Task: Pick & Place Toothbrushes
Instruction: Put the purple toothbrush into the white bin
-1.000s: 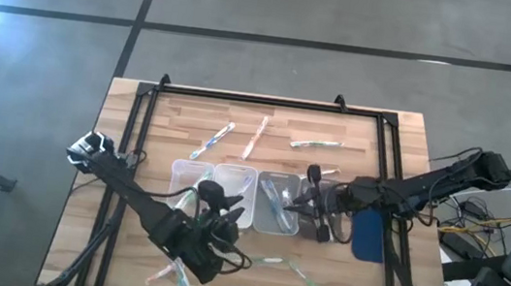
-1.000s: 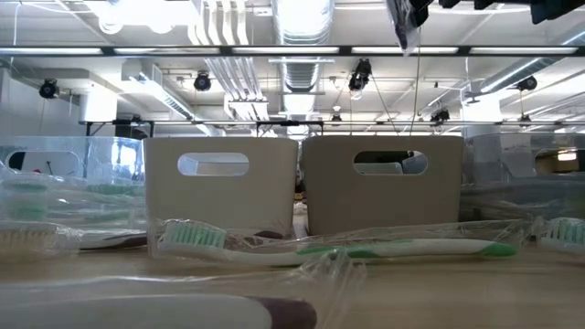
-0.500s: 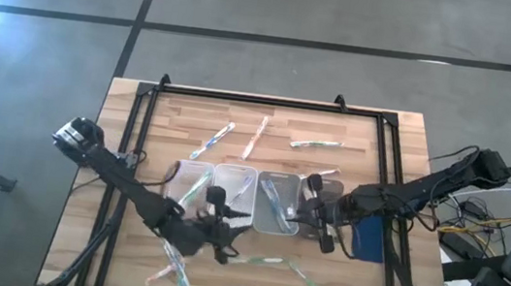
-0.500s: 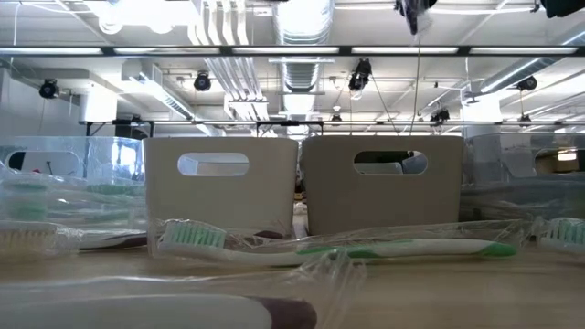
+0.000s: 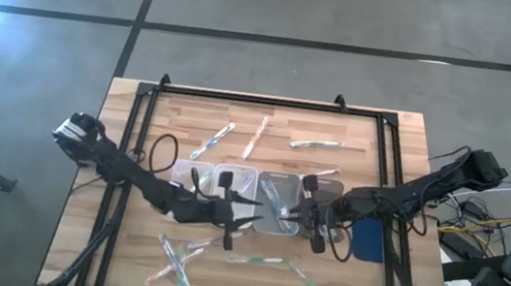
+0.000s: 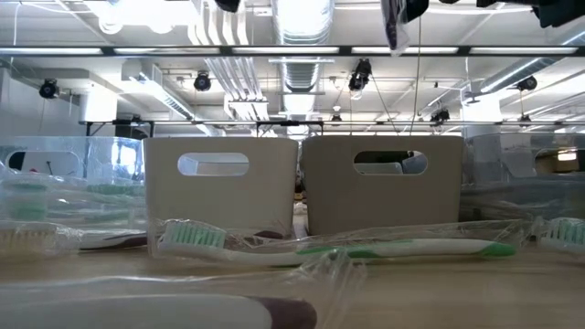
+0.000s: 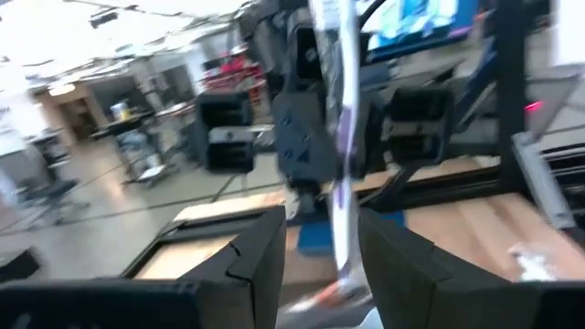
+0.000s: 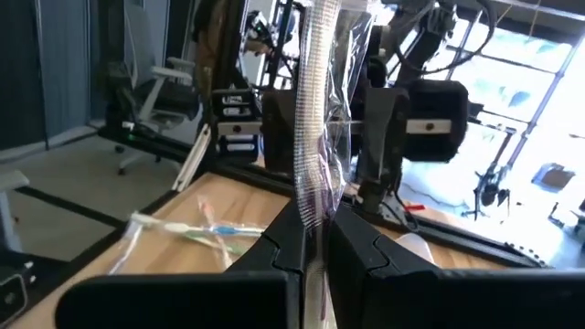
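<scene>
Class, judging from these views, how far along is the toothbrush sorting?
Done: some toothbrushes lie in the clear trays. In hand: the right hand is shut on a wrapped toothbrush; the left hand is open and empty. Left: loose toothbrushes remain on the table.

Wooden bench [image 5: 402,142] seen from above, its planked top edged by a black frame [image 5: 251,99]. Four clear rectangular trays [image 5: 236,182] stand side by side at mid-bench. Three wrapped toothbrushes [image 5: 257,136] lie spread along the far part of the bench; several more [image 5: 256,258] lie scattered on the near part. A blue pad [image 5: 368,240] lies toward the right edge. In the low view, a green-bristled toothbrush [image 6: 329,245] lies across the bench in front of two beige bins [image 6: 302,183].
</scene>
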Available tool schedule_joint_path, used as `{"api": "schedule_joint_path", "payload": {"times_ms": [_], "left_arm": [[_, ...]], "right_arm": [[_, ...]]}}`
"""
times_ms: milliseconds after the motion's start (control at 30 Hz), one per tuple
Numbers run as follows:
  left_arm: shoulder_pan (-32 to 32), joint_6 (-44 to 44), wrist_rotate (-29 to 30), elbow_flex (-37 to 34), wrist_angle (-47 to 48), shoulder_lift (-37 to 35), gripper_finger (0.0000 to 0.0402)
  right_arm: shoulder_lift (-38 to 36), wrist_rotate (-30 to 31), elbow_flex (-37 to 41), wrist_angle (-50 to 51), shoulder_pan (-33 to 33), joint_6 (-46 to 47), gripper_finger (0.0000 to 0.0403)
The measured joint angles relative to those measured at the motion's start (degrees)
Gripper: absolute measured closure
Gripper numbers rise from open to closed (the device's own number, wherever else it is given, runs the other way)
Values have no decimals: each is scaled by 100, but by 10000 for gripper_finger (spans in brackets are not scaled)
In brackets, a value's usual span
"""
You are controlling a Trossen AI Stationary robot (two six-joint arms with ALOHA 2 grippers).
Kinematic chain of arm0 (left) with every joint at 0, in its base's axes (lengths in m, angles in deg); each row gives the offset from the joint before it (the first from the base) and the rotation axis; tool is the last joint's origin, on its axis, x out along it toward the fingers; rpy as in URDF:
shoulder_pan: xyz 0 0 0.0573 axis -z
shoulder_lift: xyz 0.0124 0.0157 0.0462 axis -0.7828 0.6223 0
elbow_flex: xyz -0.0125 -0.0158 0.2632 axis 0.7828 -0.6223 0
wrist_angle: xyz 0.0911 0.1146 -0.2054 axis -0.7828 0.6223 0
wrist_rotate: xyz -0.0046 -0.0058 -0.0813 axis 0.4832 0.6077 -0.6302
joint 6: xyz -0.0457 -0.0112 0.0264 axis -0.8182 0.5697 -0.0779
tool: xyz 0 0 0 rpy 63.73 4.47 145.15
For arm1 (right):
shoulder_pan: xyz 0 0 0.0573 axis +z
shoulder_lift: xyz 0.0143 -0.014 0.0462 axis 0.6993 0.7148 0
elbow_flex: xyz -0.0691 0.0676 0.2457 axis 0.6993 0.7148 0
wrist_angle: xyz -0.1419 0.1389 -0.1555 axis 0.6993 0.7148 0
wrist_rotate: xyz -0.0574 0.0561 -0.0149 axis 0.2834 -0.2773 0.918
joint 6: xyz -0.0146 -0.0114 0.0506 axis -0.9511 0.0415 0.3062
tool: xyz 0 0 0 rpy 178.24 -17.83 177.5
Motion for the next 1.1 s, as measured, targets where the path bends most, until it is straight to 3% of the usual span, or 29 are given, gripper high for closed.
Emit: {"api": "schedule_joint_path", "payload": {"times_ms": [100,267,633,1100], "left_arm": [[-177,-16,-482,70,-18,0,259],[-353,72,-637,214,-15,0,259],[-647,24,-1666,412,-58,0,259],[-721,357,-1871,1041,-13,482,259]], "right_arm": [[74,1,0,-179,0,-24,389],[93,1,-5,-200,0,-80,389],[93,1,-13,-352,-2,-278,389],[95,318,-13,-498,-13,-385,389]]}}
